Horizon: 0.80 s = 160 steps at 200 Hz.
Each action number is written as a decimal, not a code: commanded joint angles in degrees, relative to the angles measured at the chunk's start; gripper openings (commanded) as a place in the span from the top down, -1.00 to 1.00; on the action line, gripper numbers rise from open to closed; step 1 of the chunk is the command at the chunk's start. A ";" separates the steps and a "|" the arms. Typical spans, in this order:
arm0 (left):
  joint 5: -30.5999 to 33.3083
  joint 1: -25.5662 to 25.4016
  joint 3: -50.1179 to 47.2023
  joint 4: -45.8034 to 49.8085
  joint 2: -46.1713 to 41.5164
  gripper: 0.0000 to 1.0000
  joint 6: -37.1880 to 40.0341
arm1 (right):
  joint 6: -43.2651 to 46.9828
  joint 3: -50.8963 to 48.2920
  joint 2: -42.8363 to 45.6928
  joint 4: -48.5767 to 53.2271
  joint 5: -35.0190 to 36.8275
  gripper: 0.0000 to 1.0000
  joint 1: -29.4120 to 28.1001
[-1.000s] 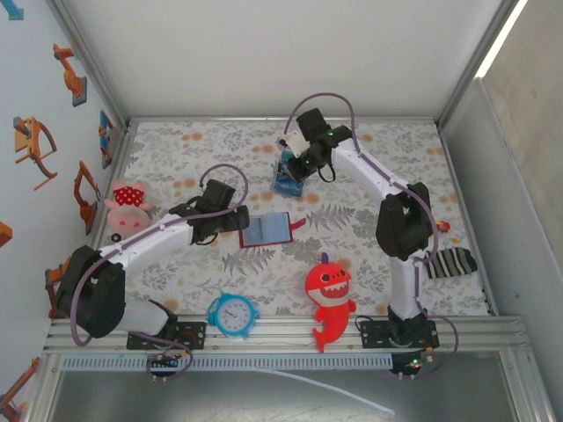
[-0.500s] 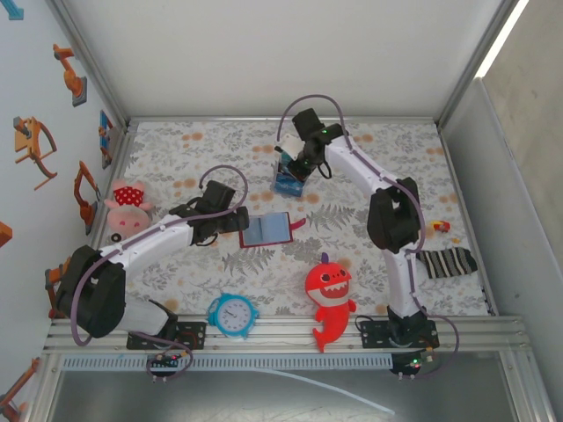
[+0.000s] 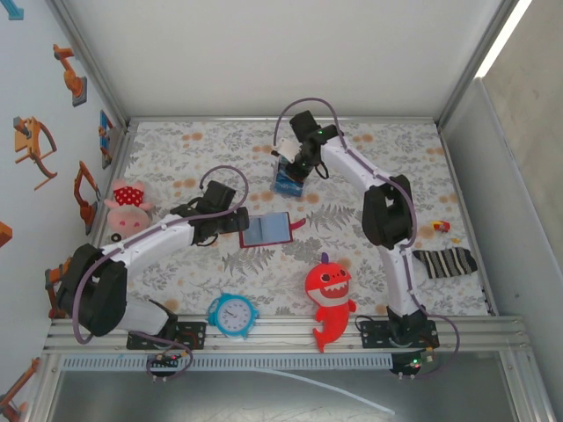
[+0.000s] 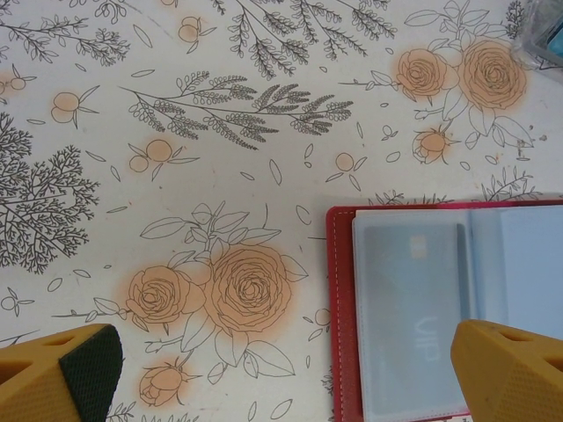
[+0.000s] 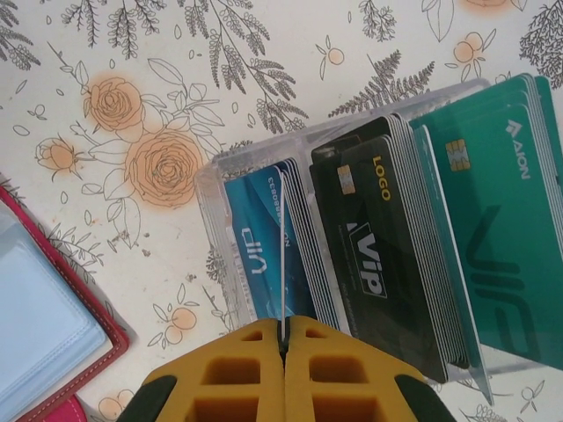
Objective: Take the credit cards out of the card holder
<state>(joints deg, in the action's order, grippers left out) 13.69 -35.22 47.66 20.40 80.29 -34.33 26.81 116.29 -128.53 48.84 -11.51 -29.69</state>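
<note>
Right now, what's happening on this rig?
The right gripper has its fingers shut on a thin card, edge-on above the blue stack in the clear card box. The left gripper is open over the left edge of the open card holder, where a grey card sits in a sleeve. The job looks unfinished.

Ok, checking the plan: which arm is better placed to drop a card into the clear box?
Right: the right claw is shut on a card over the blue stack in the clear box; the left claw sits open at the wallet.
</note>
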 commanded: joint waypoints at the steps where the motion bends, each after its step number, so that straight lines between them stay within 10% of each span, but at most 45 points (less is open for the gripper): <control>1: 0.37 -0.13 0.04 0.59 0.43 -0.94 -0.79 | 1.38 2.01 -1.60 1.68 -2.27 1.00 0.42; 160: 0.19 -0.08 0.15 0.60 0.44 -0.94 -0.57 | 0.20 2.15 -2.73 2.75 0.86 0.72 0.39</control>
<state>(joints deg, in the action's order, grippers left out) 13.69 -35.22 47.66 20.38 80.77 -34.33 27.86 117.62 -131.11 50.54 -12.05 -29.69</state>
